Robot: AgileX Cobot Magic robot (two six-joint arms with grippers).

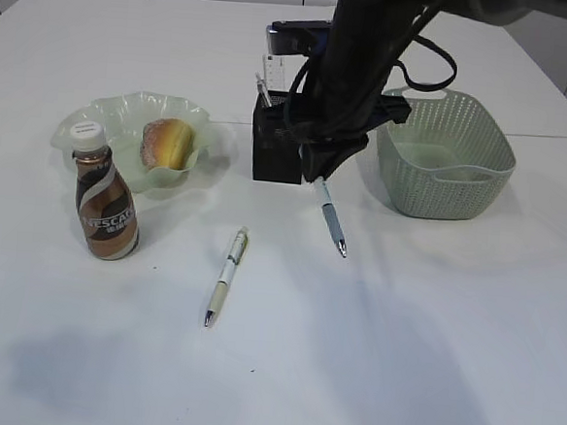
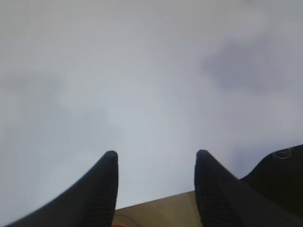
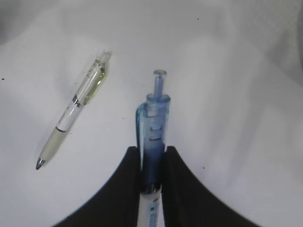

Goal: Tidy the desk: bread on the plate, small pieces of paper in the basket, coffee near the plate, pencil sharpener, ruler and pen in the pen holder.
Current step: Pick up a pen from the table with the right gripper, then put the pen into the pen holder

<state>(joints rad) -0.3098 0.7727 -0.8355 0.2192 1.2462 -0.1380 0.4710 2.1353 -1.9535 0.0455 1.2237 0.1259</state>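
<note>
Right gripper (image 3: 151, 163) is pinching the blue pen (image 3: 154, 127) between both fingers, clamped on the barrel, clicker end sticking out past the fingertips. In the exterior view that pen (image 1: 332, 216) hangs below the right arm, tilted, tip pointing toward the near edge of the desk (image 1: 400, 357), just in front of the pen holder (image 1: 277, 139). Can't tell whether the tip touches the desk.

Left gripper (image 2: 156, 189): fingers spread, nothing between them, only blank white surface ahead of it. Not visible in the exterior view.

2nd pen, white-and-green (image 1: 227, 275), lies flat on the desk nearer the front edge, left of the held pen and well apart from it, tip toward the near edge. Right wrist view shows it too (image 3: 75, 106), lying left of the gripper.

Pen holder sits mid-desk toward the far edge, partly covered by the arm; a ruler (image 1: 264, 83) stands up out of it.

Bread (image 1: 168, 143) is in the plate (image 1: 95, 122), toward the left edge of the desk. Coffee (image 1: 104, 200) stands upright just in front of the plate, rim close to the cap.

Basket (image 1: 443, 156) is right of the pen holder, near it, not touching. It's empty.
</note>
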